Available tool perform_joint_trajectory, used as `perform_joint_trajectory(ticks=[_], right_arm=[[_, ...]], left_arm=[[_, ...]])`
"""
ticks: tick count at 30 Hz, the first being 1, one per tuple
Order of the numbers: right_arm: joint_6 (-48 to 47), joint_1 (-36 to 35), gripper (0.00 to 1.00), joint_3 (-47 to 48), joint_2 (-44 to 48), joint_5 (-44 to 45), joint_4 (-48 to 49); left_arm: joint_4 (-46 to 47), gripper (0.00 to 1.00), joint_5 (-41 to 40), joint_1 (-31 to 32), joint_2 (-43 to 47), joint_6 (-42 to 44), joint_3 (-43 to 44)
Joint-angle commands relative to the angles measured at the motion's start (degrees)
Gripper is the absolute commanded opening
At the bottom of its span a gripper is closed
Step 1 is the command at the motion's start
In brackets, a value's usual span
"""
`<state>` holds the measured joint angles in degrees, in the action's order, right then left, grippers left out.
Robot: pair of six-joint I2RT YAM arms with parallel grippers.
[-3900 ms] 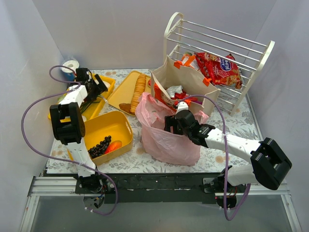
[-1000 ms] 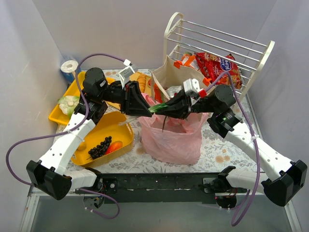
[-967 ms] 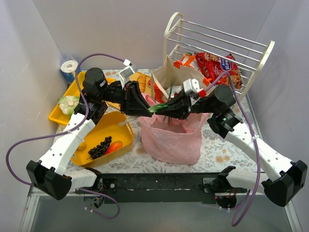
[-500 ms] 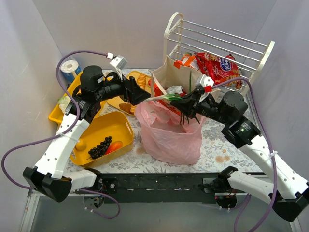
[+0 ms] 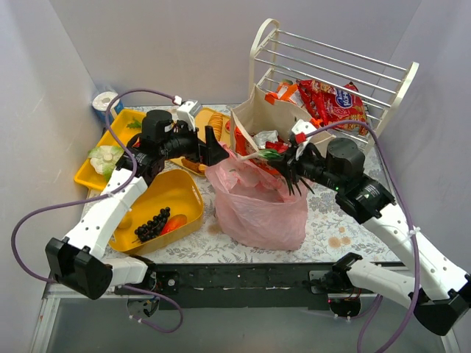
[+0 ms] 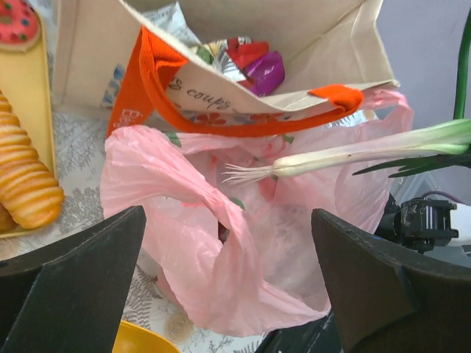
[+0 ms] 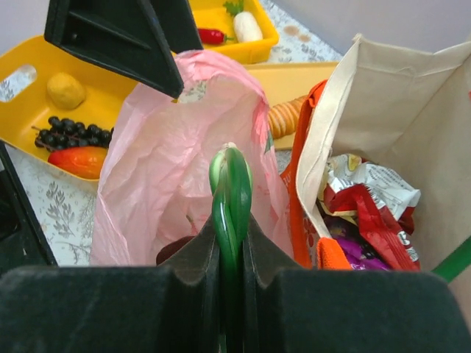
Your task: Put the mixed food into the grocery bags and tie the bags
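My right gripper (image 5: 289, 159) (image 7: 232, 243) is shut on green stalks (image 5: 257, 155) (image 7: 230, 187) and holds them level above the mouth of the pink plastic bag (image 5: 257, 213) (image 7: 165, 158). The stalks' white root end (image 6: 294, 163) points toward my left gripper (image 5: 213, 144) (image 6: 228, 294). That gripper is open and holds nothing, hovering just left of the bag's rim. Behind the pink bag stands the beige tote (image 5: 294, 121) (image 6: 243, 81) with orange straps. Red and purple snack packets (image 7: 368, 213) lie inside it. Something dark red shows deep in the pink bag.
A yellow tray (image 5: 184, 187) at front left holds dark grapes (image 5: 153, 220) and an orange-red fruit. Two more yellow trays (image 5: 118, 140) sit behind it, one with bread (image 5: 213, 129). A white wire rack (image 5: 331, 66) with a red packet (image 5: 335, 103) stands at back right.
My left gripper has opened and let go of the stalks' root end. My right gripper keeps the stalks and has shifted slightly right over the pink bag.
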<state>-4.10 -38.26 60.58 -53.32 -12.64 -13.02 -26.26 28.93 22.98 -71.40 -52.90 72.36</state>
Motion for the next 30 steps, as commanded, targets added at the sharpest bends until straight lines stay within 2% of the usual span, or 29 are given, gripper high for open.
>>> perform_joint_trajectory(ticks=[1, 2, 5, 6, 8, 9, 10, 13, 20, 25, 30], right_arm=[[-4.1, 0.1, 0.01, 3.1, -3.2, -4.2, -1.9], [-4.4, 0.2, 0.01, 3.4, -3.7, -5.0, -2.1], [-6.3, 0.1, 0.01, 4.6, -6.2, -7.4, -2.4], [-6.7, 0.1, 0.01, 5.0, -7.7, -8.6, -2.6], [-7.7, 0.0, 0.01, 5.9, -10.3, -9.8, -2.7], [-7.9, -0.1, 0.01, 6.2, -11.1, -11.1, -2.1], [-7.9, -0.3, 0.01, 6.3, -11.7, -11.7, -1.6], [-7.8, -1.5, 0.01, 6.7, -13.8, -13.4, 1.8], [-7.8, -4.4, 0.01, 9.2, -20.1, -15.3, 6.2], [-4.6, -6.4, 0.01, 4.4, -21.5, -14.9, 7.4], [-0.5, -8.9, 0.01, -2.0, -18.2, -12.8, 5.2]], left_arm=[[2.5, 0.91, 3.2, 0.0, -1.6, -0.5, -1.9], [2.8, 0.83, 3.9, 0.0, -2.2, -0.6, -2.0], [4.8, 0.68, 5.5, 0.1, -2.4, -1.0, -3.4], [5.5, 0.55, 6.1, 0.0, -2.3, -1.1, -4.5], [8.1, 0.4, 7.4, 0.0, -1.4, -1.8, -5.6], [8.8, 0.25, 7.7, 0.0, -1.0, -2.1, -6.2], [9.5, 0.17, 8.1, 0.0, -0.9, -2.4, -7.2], [10.7, 0.0, 8.4, 0.0, 0.0, -2.2, -8.3], [14.1, 0.0, 11.9, 0.0, 2.4, -2.0, -11.5], [15.7, 0.0, 8.3, 0.0, 5.0, -2.1, -12.2], [18.7, 0.0, 5.0, 0.0, 7.0, -2.0, -13.5]])
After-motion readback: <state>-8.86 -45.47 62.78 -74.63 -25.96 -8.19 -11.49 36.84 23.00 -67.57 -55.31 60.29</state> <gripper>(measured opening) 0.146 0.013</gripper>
